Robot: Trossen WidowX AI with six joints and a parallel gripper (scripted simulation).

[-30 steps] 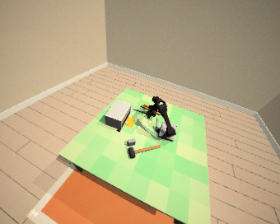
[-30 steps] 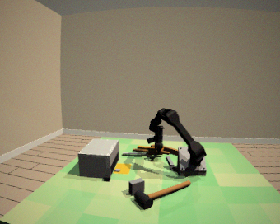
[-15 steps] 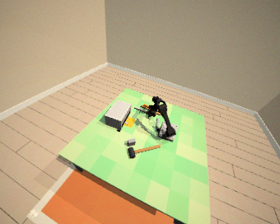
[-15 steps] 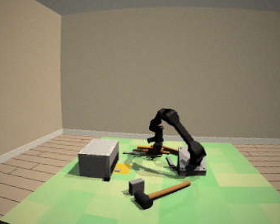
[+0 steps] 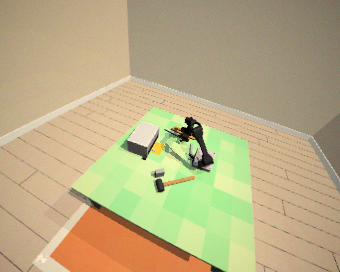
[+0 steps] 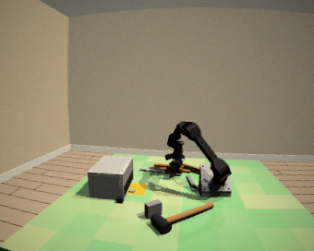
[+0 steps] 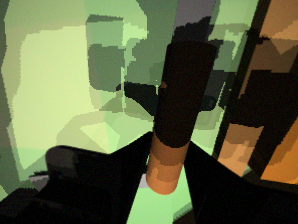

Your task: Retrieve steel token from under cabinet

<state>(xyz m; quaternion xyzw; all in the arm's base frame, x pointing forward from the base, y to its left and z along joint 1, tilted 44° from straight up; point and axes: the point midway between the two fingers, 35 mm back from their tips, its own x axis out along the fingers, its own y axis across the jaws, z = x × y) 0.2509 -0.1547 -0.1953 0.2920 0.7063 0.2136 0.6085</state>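
Observation:
A small grey token [image 5: 154,150] [image 6: 132,190] lies on the yellow marked area [image 5: 160,147] [image 6: 140,187], near its cabinet side. The grey cabinet [image 5: 145,132] [image 6: 111,164] stands just beside that area. Whether the token is wholly inside the area is too small to tell. My gripper [image 6: 175,173] [image 7: 167,138] is shut on the handle of a tool, well to the right of the token in the exterior view. The handle [image 7: 165,177] is orange with a dark upper part, and a grey shaft [image 7: 192,12] runs on from it. The tool's height above the table is unclear.
Other orange-handled items [image 7: 241,145] lie right beside the held tool. A grey block [image 5: 159,172] [image 6: 153,209] and a mallet [image 5: 160,185] [image 6: 162,223] lie nearer the exterior camera. A small black piece [image 5: 144,158] [image 6: 119,200] is at the cabinet's front corner. A dark piece [image 6: 191,182] lies by the arm's base.

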